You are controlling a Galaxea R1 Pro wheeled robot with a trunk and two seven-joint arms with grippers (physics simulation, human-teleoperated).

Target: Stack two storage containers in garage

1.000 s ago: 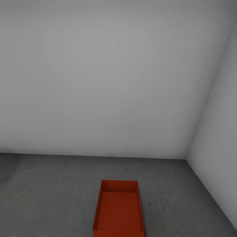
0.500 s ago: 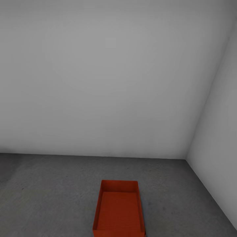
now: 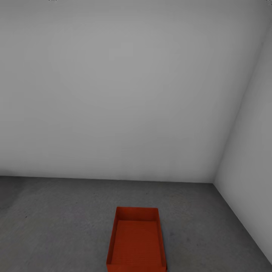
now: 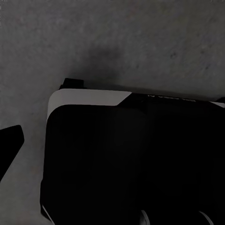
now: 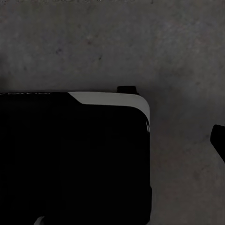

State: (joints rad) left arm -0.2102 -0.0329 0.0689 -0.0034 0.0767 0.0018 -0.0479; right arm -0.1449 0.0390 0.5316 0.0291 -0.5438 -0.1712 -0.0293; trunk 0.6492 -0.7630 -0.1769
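Pale grey walls (image 3: 124,94) meet at a far-right corner over the garage's dark concrete floor (image 3: 56,219). From the head camera, one orange-red storage container (image 3: 136,241) sits flat on that floor, near and slightly right of centre, open top up and empty. It may be two bins nested; I cannot tell. Seen from the left wrist, the robot's dark, white-edged base (image 4: 126,154) stands over mottled concrete. Seen from the right wrist, the same base (image 5: 70,154) and floor appear. Whether either gripper is open or closed cannot be told. By my judgement, at least one container is placed; the stacking is unconfirmed.
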